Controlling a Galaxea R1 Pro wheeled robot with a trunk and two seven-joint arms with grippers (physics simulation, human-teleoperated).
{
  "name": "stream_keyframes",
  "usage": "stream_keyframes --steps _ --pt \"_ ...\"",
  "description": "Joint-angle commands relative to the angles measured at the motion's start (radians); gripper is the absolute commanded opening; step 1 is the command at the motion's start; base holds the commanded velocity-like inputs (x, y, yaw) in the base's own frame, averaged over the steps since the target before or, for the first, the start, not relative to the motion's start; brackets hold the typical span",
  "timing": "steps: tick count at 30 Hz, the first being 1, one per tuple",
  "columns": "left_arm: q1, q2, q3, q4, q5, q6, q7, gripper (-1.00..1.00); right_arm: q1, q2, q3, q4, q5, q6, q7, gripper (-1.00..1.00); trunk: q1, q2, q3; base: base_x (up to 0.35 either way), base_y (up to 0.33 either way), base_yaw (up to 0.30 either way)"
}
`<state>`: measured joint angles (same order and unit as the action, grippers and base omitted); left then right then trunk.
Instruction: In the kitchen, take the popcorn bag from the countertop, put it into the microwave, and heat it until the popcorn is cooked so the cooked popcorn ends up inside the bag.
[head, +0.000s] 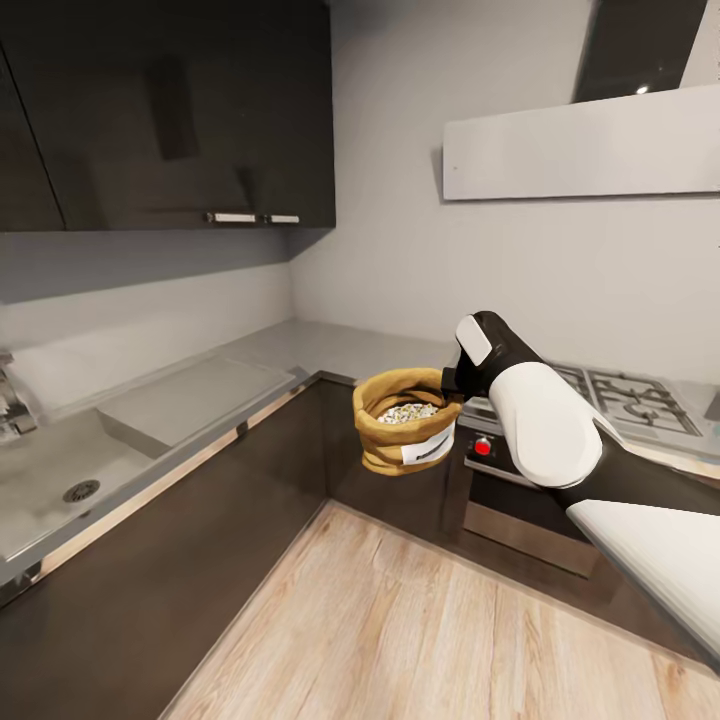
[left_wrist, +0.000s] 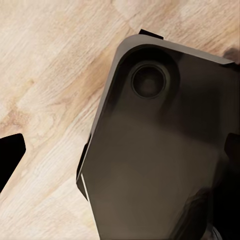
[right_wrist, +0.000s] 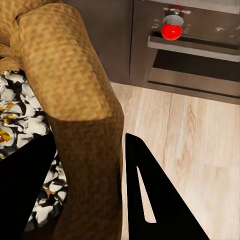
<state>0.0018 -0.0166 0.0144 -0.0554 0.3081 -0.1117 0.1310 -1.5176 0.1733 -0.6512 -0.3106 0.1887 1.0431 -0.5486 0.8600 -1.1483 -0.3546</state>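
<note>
Grey glossy countertop (head: 330, 345) (L-shaped, over dark cabinets) with inset sink (head: 60, 480) and hob (head: 630, 395).

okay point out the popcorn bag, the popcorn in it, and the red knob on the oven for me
popcorn bag (head: 392, 452), head view, on its tan front wall beside the label.
popcorn (head: 408, 411), head view, on the heap inside the rolled rim.
red knob (right_wrist: 171, 31), right wrist view, on its round face.

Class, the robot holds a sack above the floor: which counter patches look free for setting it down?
The grey countertop lies bare in the corner, between the sink and the hob. The hob's grates look crowded. The right gripper grips the popcorn bag.
</note>
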Motion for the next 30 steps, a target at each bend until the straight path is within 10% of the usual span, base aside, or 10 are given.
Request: stream_keyframes --steps 1,30 --pt "0.000 0.000 0.001 -0.001 0.003 -0.002 0.002 1.00 -0.001 0.001 -0.008 -0.002 0.010 0.004 0.001 -1.00 0.000 -0.001 0.001 0.000 0.000 0.000" --pt "0.000 -0.001 0.001 -0.001 0.003 -0.002 0.002 1.00 -0.001 0.001 -0.010 0.011 0.009 0.004 0.001 -1.00 0.000 -0.001 0.016 0.000 0.000 -0.001"
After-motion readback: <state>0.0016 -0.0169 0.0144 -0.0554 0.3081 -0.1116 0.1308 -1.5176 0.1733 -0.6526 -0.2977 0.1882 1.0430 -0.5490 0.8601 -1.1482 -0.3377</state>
